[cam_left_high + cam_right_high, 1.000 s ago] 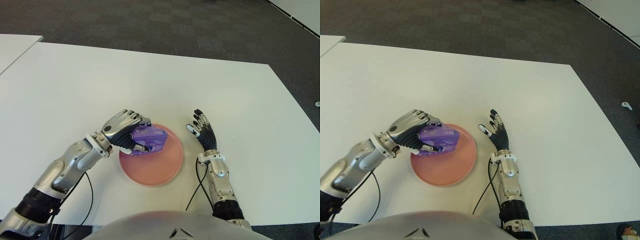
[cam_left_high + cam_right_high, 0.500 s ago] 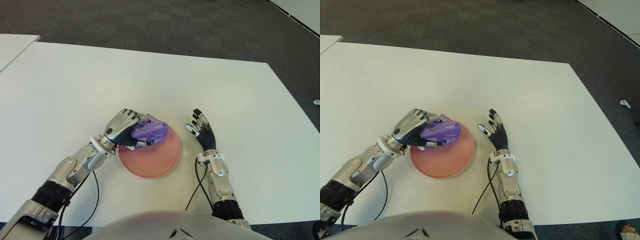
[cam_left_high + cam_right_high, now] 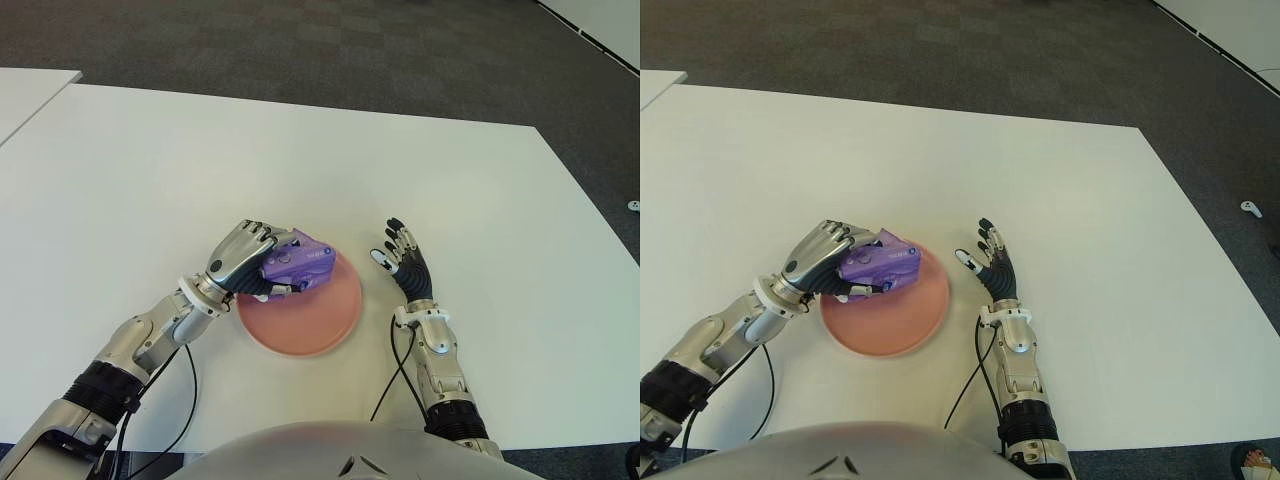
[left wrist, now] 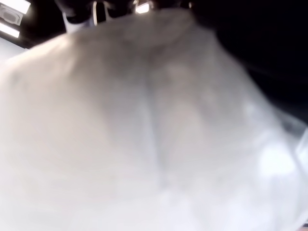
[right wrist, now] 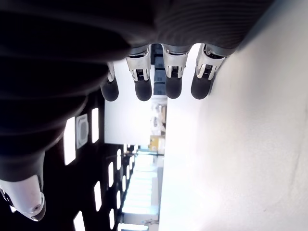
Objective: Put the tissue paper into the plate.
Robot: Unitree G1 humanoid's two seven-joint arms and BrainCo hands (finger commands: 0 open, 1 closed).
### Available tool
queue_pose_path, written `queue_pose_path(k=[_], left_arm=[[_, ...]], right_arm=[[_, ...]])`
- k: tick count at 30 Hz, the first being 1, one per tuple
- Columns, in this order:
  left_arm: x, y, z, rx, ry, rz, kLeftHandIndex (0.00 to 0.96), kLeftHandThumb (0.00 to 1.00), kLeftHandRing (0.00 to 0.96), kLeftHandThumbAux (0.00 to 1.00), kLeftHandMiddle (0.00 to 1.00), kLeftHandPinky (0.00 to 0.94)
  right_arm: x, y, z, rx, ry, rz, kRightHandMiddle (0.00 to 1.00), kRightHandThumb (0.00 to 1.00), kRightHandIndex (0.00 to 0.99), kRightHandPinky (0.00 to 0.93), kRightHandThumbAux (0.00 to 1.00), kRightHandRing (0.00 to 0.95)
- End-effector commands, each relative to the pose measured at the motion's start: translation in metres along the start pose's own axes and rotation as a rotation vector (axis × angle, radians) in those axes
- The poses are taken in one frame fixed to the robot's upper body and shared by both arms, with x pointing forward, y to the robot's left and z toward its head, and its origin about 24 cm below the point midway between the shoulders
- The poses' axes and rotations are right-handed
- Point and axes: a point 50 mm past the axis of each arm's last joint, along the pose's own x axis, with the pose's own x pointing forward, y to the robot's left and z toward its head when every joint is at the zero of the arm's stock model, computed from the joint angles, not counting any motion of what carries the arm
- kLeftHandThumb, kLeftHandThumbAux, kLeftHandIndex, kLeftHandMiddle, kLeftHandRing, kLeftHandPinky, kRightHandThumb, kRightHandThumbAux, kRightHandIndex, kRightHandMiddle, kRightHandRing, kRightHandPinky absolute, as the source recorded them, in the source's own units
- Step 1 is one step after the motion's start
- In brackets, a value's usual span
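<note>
Just below the centre of the left eye view we see our left hand (image 3: 245, 262) with its fingers curled around a purple tissue packet (image 3: 297, 264), gripping it from above and from its left side. The packet sits at the upper left edge of the pink plate (image 3: 303, 317), over the rim there; we cannot tell whether it touches the plate or is held just above it. The plate lies on the white table (image 3: 200, 160), slightly left of the frame's centre and just below it. Our left forearm runs from the hand down toward the lower left corner of the frame, with a black cable (image 3: 190, 392) looping beside it.

Our left wrist view is filled by a pale, blurred surface and tells us nothing about the fingers, so we read the grip from the eye views alone.

Just right of the plate, apart from it, our right hand (image 3: 405, 265) shows over the table with its fingers straight and slightly spread, holding nothing. In the right wrist view the dark fingertips (image 5: 143, 90) stand extended side by side next to the white table surface.

Dark carpet (image 3: 350, 50) fills the top of the frame beyond the table.
</note>
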Motion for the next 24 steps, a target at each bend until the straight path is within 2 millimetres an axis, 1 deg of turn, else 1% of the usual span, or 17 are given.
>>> queue_pose_path(k=[1, 5, 11, 16, 19, 20, 21, 22, 23, 24], left_arm=[[-0.005, -0.006, 0.001, -0.062, 0.017, -0.032, 0.443, 0.729, 0.771, 0.699, 0.769, 0.761], [-0.005, -0.006, 0.006, -0.145, 0.009, -0.03, 0.442, 0.724, 0.745, 0.699, 0.75, 0.705], [-0.007, -0.008, 0.012, -0.264, -0.005, -0.065, 0.44, 0.714, 0.699, 0.702, 0.712, 0.646], [-0.009, -0.007, 0.015, -0.335, -0.001, -0.153, 0.438, 0.709, 0.677, 0.703, 0.695, 0.639], [-0.01, -0.001, 0.018, -0.356, -0.009, -0.208, 0.436, 0.705, 0.646, 0.701, 0.673, 0.591], [-0.011, 0.003, 0.018, -0.335, -0.016, -0.26, 0.436, 0.704, 0.638, 0.701, 0.668, 0.578], [-0.012, 0.006, 0.018, -0.32, -0.019, -0.297, 0.415, 0.614, 0.561, 0.657, 0.597, 0.503], [-0.012, 0.006, 0.018, -0.3, -0.023, -0.348, 0.384, 0.477, 0.447, 0.595, 0.494, 0.392], [-0.013, 0.006, 0.018, -0.273, -0.029, -0.397, 0.34, 0.366, 0.286, 0.512, 0.341, 0.25], [-0.014, 0.006, 0.018, -0.257, -0.031, -0.424, 0.288, 0.324, 0.229, 0.471, 0.273, 0.2]], right_arm=[[-0.045, 0.005, -0.064, 0.042, 0.394, 0.008, 0.039, 0.099, 0.053, 0.052, 0.603, 0.026], [-0.046, 0.005, -0.065, 0.045, 0.4, 0.006, 0.042, 0.102, 0.053, 0.055, 0.609, 0.028], [-0.045, 0.005, -0.066, 0.046, 0.405, 0.008, 0.043, 0.117, 0.06, 0.053, 0.612, 0.028], [-0.045, 0.006, -0.066, 0.041, 0.402, 0.01, 0.042, 0.123, 0.065, 0.054, 0.604, 0.027], [-0.044, 0.007, -0.065, 0.037, 0.403, 0.011, 0.046, 0.126, 0.07, 0.066, 0.594, 0.033], [-0.044, 0.007, -0.065, 0.037, 0.403, 0.011, 0.047, 0.127, 0.071, 0.069, 0.592, 0.034], [-0.044, 0.007, -0.065, 0.037, 0.404, 0.011, 0.047, 0.127, 0.071, 0.07, 0.59, 0.035], [-0.044, 0.007, -0.065, 0.037, 0.405, 0.01, 0.048, 0.128, 0.072, 0.072, 0.588, 0.036], [-0.044, 0.007, -0.065, 0.037, 0.404, 0.01, 0.049, 0.128, 0.072, 0.072, 0.585, 0.038], [-0.044, 0.007, -0.065, 0.038, 0.404, 0.01, 0.049, 0.128, 0.073, 0.072, 0.584, 0.038]])
